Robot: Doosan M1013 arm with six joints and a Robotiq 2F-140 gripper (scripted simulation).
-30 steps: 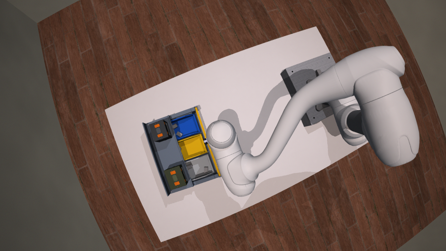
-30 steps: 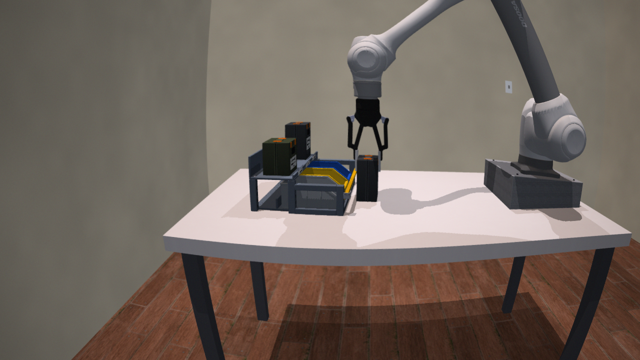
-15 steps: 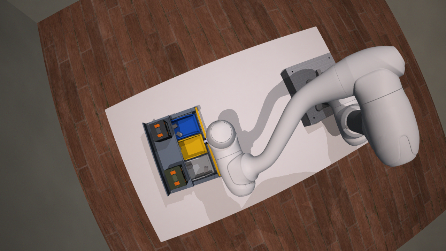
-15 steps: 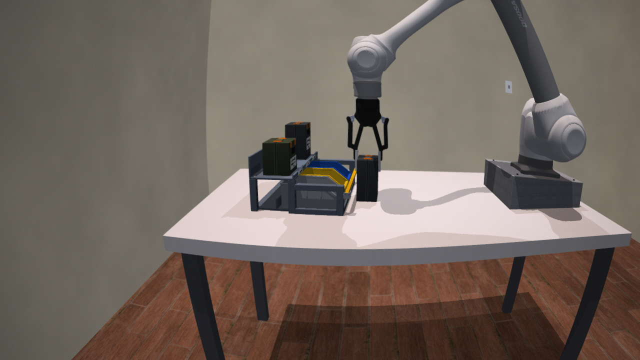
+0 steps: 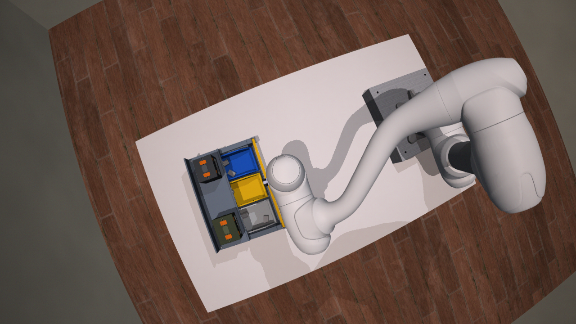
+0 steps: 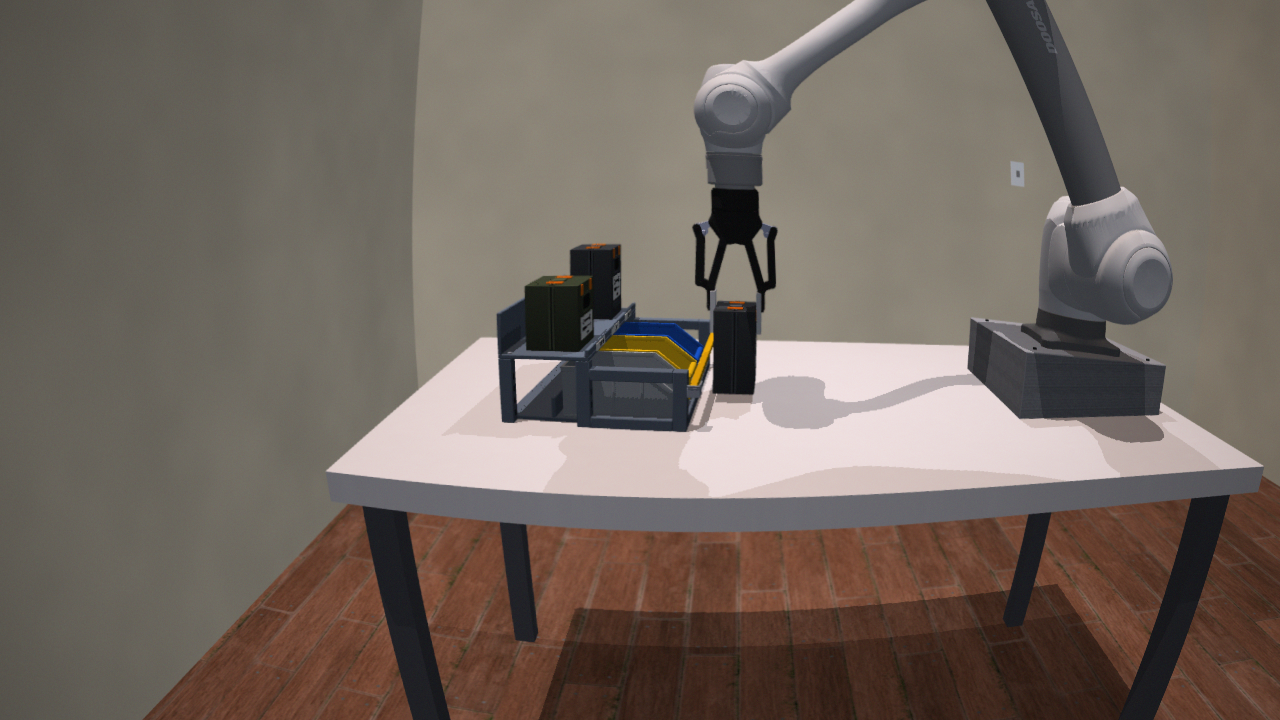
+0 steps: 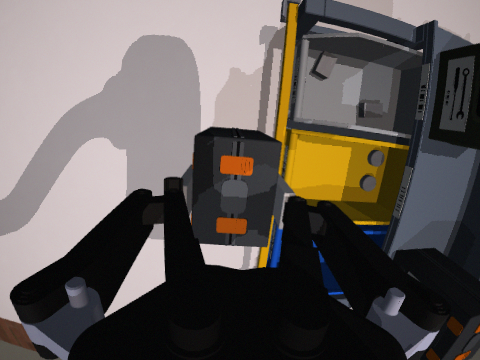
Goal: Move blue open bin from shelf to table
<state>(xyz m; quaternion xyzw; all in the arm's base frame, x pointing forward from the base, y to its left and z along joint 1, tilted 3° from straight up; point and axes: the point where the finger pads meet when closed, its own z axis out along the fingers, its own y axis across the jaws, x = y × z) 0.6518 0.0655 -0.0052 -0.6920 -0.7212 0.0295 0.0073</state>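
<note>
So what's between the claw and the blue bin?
The shelf's yellow front rail, seen from the top. The claw itself is shut on a black case.

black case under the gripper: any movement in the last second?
Yes. In the exterior view the black case has risen a little with the gripper, beside the shelf's yellow front bar.
</note>
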